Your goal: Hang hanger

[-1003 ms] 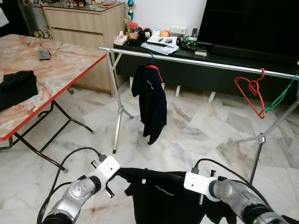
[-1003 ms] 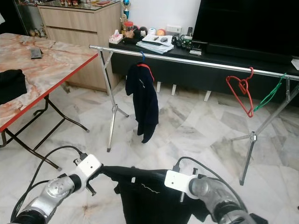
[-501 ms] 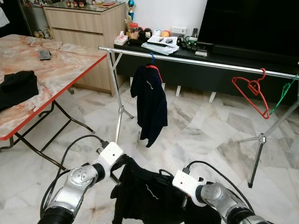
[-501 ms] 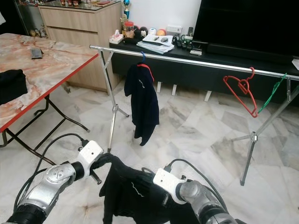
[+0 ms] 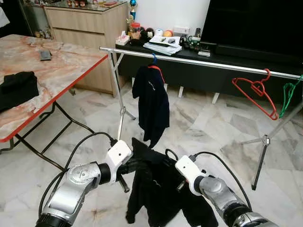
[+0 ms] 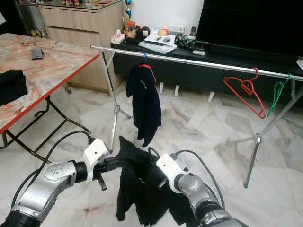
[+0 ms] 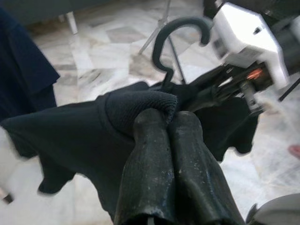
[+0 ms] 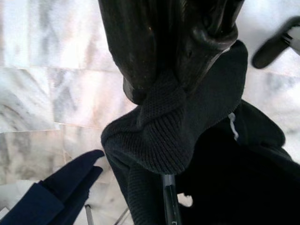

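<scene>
Both arms up in front of the robot, holding a black garment (image 5: 156, 189) on a dark hanger between them, low over the marble floor (image 5: 199, 127). Left gripper (image 7: 166, 123) has its two fingers pressed together, pinching a fold of the black knit fabric at the shoulder. Right gripper (image 8: 187, 75) is likewise clamped on a ribbed edge of the same garment. The hanger's hook (image 7: 180, 35) sticks up from the fabric just past the left fingers, free in the air, touching nothing.

The garment hangs down between the two wrists, bunched at the top, hem near the floor.

Ahead stands a metal clothes rail (image 5: 199, 62) running across the room on tripod legs. A dark navy shirt (image 5: 154, 101) hangs from it on a blue hanger, just beyond the held garment. Further along the rail to the right, a red hanger (image 5: 255, 92) and a green hanger (image 5: 288, 94), both bare.

To the left, a marble-top folding table (image 5: 57, 71) with red edge, black cloth (image 5: 18, 89) on it.
</scene>
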`<state>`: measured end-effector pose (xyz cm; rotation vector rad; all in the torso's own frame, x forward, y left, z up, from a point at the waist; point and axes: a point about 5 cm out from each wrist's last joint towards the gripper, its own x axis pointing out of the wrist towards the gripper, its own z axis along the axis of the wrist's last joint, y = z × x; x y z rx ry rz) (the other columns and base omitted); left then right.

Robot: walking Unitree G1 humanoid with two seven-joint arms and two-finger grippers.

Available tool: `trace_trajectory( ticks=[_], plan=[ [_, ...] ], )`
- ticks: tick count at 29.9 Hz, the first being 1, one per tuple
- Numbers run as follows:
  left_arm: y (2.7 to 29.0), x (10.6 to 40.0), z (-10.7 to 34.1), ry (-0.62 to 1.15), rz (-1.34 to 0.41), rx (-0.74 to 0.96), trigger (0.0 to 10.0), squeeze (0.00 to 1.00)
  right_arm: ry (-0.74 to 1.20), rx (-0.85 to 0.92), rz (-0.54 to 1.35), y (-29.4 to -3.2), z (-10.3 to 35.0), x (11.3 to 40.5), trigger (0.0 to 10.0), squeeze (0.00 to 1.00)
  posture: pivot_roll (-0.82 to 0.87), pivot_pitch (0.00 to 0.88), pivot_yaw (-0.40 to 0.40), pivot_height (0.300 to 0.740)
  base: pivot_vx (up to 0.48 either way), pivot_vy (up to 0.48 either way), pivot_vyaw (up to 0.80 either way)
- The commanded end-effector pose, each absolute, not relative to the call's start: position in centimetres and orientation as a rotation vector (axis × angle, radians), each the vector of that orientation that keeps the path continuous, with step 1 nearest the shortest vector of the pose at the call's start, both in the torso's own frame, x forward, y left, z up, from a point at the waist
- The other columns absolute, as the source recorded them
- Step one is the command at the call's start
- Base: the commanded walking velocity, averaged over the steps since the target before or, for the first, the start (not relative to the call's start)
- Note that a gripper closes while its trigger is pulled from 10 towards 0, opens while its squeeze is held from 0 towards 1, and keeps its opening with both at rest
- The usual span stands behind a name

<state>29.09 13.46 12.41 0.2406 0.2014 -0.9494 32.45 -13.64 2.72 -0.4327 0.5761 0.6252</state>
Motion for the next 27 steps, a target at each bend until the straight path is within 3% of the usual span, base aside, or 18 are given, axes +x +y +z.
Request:
trace_trajectory(
  ticks=[1, 2, 4, 5, 16, 22, 27],
  plan=[
    [13.3, 28.8, 12.9, 0.188, -0.971, 0.238, 10.0, 0.00, 0.548, -0.399, 0.624, -13.5, 3.3, 32.9, 10.0, 0.00, 0.13, 0.025, -0.041, 0.740, 0.000, 0.000, 0.00],
    [13.3, 28.8, 12.9, 0.193, -0.971, 0.231, 10.0, 0.95, 0.547, -0.410, 0.625, -13.5, 3.3, 32.9, 10.0, 0.00, 0.13, 0.024, -0.040, 0.740, 0.000, 0.000, 0.00],
    [13.3, 28.7, 12.9, 0.200, -0.973, 0.225, 10.0, 0.95, 0.547, -0.416, 0.622, -13.5, 3.3, 32.9, 10.0, 0.00, 0.13, 0.024, -0.040, 0.740, 0.000, 0.000, 0.00],
    [13.3, 28.6, 13.0, 0.206, -0.979, 0.219, 10.0, 1.00, 0.543, -0.406, 0.611, -13.6, 3.3, 32.9, 10.0, 0.00, 0.13, 0.024, -0.040, 0.740, 0.000, 0.000, 0.00],
    [13.5, 28.4, 13.4, 0.208, -0.989, 0.213, 10.0, 1.00, 0.474, -0.406, 0.569, -14.0, 4.3, 33.6, 10.0, 0.00, 0.13, 0.025, -0.040, 0.740, 0.000, 0.000, 0.00],
    [14.8, 28.6, 13.1, 0.228, -0.943, 0.261, 10.0, 1.00, 0.434, -0.487, 0.660, -14.4, 4.6, 33.5, 10.0, 0.00, 0.14, 0.025, -0.043, 0.740, 0.000, 0.000, 0.00],
    [16.3, 27.9, 11.7, 0.339, -0.975, 0.387, 10.0, 1.00, 0.465, -0.633, 0.850, -15.0, 3.9, 32.3, 10.0, 0.00, 0.14, 0.024, -0.046, 0.740, 0.000, 0.000, 0.00]
  ],
)
